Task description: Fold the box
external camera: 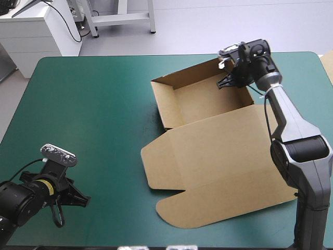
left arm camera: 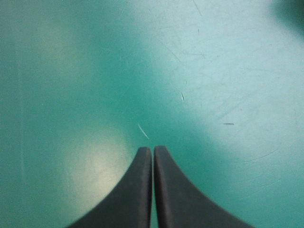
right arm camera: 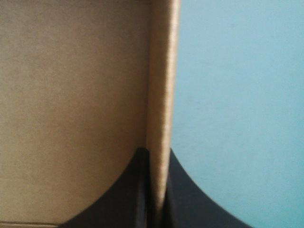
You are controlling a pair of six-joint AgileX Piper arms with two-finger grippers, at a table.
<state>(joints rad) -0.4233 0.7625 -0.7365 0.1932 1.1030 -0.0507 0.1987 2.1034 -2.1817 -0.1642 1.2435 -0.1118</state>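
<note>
The brown box [external camera: 218,156] lies right of centre, an open tray with its lid flat toward the near edge. The right gripper [right arm camera: 156,154] is clamped on the tray's wall at its far-right corner. The left gripper [left arm camera: 153,149], fingers together, is well apart over the teal-green cover [external camera: 93,114], near-left.

Right gripper [right arm camera: 156,190] pinches the brown box [right arm camera: 71,104] wall.
</note>
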